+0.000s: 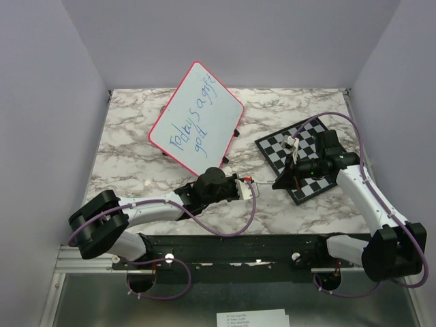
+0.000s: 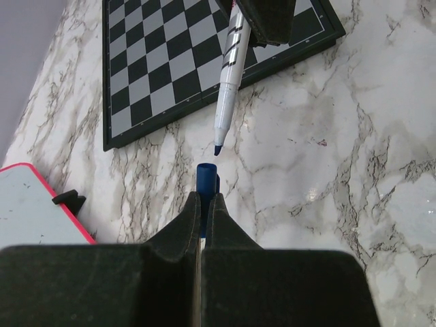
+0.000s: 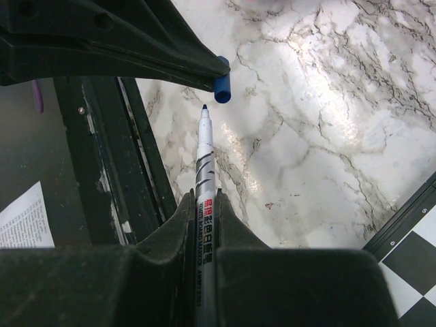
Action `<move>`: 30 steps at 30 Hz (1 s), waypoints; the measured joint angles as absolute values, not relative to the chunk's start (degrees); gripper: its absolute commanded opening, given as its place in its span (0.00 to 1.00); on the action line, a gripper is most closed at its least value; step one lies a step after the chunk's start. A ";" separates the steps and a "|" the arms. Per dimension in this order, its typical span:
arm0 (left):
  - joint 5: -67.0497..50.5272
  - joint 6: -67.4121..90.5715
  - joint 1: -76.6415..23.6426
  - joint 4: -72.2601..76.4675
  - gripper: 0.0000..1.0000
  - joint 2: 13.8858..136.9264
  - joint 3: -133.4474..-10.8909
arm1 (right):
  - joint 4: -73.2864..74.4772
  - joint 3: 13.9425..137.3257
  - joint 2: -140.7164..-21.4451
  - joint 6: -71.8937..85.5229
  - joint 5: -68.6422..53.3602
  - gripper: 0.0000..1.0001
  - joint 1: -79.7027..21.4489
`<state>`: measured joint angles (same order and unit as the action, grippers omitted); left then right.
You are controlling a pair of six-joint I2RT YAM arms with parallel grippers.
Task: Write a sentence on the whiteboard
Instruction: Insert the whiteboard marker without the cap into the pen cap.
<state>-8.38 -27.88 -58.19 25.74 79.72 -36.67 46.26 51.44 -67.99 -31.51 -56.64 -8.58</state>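
The whiteboard (image 1: 204, 102) stands on the marble bench (image 1: 136, 143) at about 11 o'clock from the bench's middle. It is propped on small black feet and turned so that one corner points toward the arms. The sentence (image 1: 193, 127) runs across it in blue handwriting in two lines, a long upper one and a short word beneath. It is too small to read with certainty.

At about 4 o'clock from the whiteboard lies a black-and-white chessboard (image 1: 300, 153), clear of the whiteboard's rim.

The two arms meet over bare bench at about 3 o'clock from the whiteboard's near corner. The left end effector (image 2: 205, 203) has its fingers squeezed together on a blue cap (image 2: 206, 176), which sticks out past the fingertips with its open mouth facing away. The right end effector (image 3: 204, 204) is clamped tight on a white marker (image 3: 206, 153) with black stripes and printed lettering. The marker's dark blue tip is bare.

In both wrist views the tip points at the cap's mouth and sits just short of it, with a small gap between them. In the right wrist view the cap is at about 1 o'clock from the tip. A sheet of paper (image 3: 24, 225) lies beyond the bench's black rail at 6 o'clock from the bench's middle.
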 measured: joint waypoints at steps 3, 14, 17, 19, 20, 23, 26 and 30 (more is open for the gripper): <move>-8.69 -27.90 -58.19 25.74 0.00 79.72 -36.67 | 46.26 51.44 -68.07 -31.51 -56.64 0.01 -8.58; -9.74 -27.88 -58.26 25.74 0.00 79.70 -36.67 | 46.26 51.44 -68.53 -31.51 -56.51 0.01 -8.69; -9.80 -27.88 -58.26 25.74 0.00 79.70 -36.67 | 46.26 51.44 -68.71 -31.51 -56.40 0.01 -8.69; -9.85 -27.88 -58.30 25.74 0.00 79.70 -36.67 | 46.26 51.44 -68.75 -31.51 -56.40 0.01 -8.69; -9.87 -27.88 -58.35 25.74 0.00 79.70 -36.67 | 46.26 51.44 -68.79 -31.51 -56.38 0.01 -8.69; -9.93 -27.88 -58.48 25.74 0.00 79.64 -36.67 | 46.26 51.44 -68.99 -31.51 -56.36 0.01 -8.69; -10.02 -27.88 -58.61 25.74 0.00 79.26 -36.67 | 46.26 51.44 -69.10 -31.51 -56.31 0.01 -8.69; -10.17 -27.88 -58.63 25.76 0.00 78.85 -36.67 | 46.26 51.44 -69.34 -31.51 -56.25 0.01 -8.71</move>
